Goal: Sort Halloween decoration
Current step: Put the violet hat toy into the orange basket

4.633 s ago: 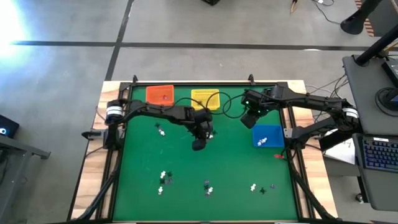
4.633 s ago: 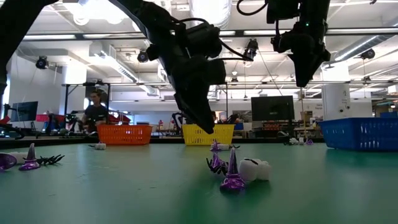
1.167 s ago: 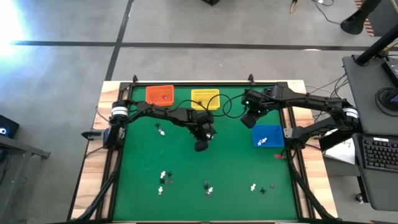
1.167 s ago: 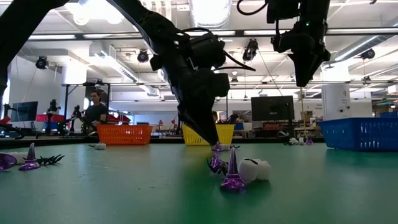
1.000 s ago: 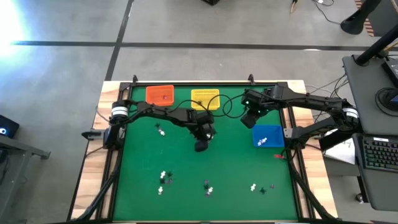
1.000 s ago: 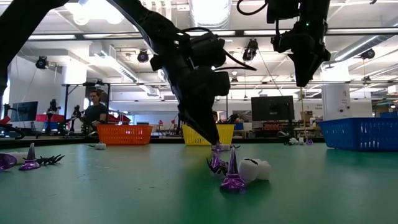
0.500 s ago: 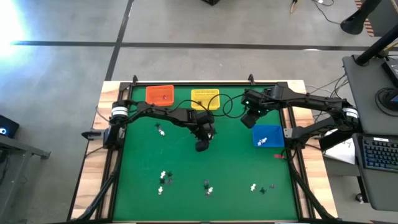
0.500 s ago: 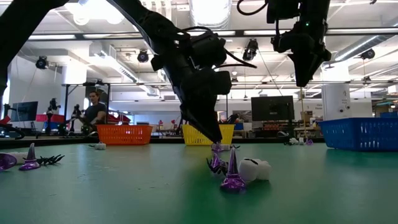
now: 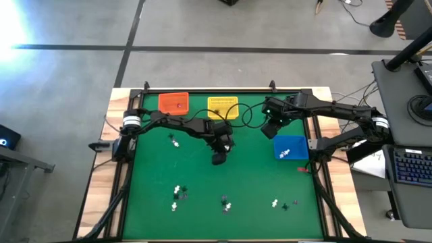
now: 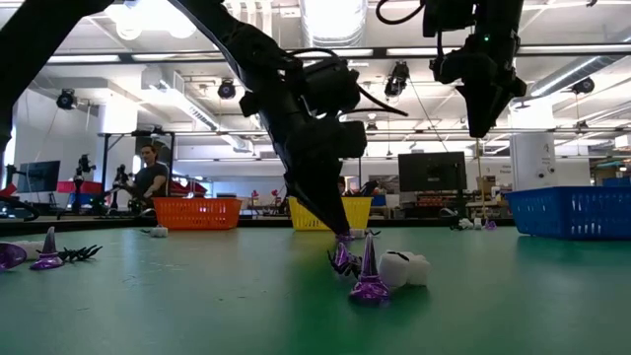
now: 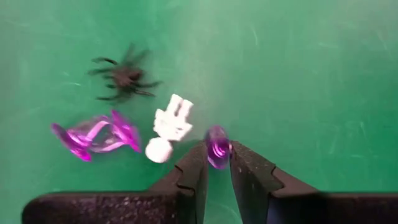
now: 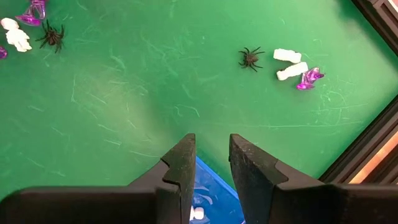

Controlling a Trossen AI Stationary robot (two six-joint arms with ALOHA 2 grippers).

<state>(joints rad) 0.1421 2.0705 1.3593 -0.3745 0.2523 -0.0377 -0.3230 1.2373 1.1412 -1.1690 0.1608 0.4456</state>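
Green felt covers my whole table [image 9: 250,182], framed by a dark rail and wooden edging, with a large workshop behind it where a person [image 10: 150,176] sits far off. Taking the yellow basket [image 9: 223,106] on the far edge as my landmark, the orange basket [image 9: 173,102] sits beside it toward the left arm, and the blue basket [image 9: 291,147] lies toward the right arm and nearer me. My left gripper [image 11: 216,167] is down on the felt just in front of the yellow basket, its fingers drawn close on either side of a small purple trinket [image 11: 217,145]; I cannot tell whether the grip is firm yet. Just beside it lie a white skeleton [image 11: 169,126], a purple witch hat [image 11: 93,134] and a black spider [image 11: 125,77]. More of the Halloween decoration [image 9: 177,194] is scattered along the near edge, well apart from the baskets. My right gripper [image 12: 209,168] hangs high over the blue basket's rim, fingers partly apart and holding nothing. I judge these pieces light, hard plastic, slick and apt to squirt out, so I would pinch across the middle of the body. Open felt around the yellow basket gives ample room; only the neighbouring trinkets crowd my fingers.
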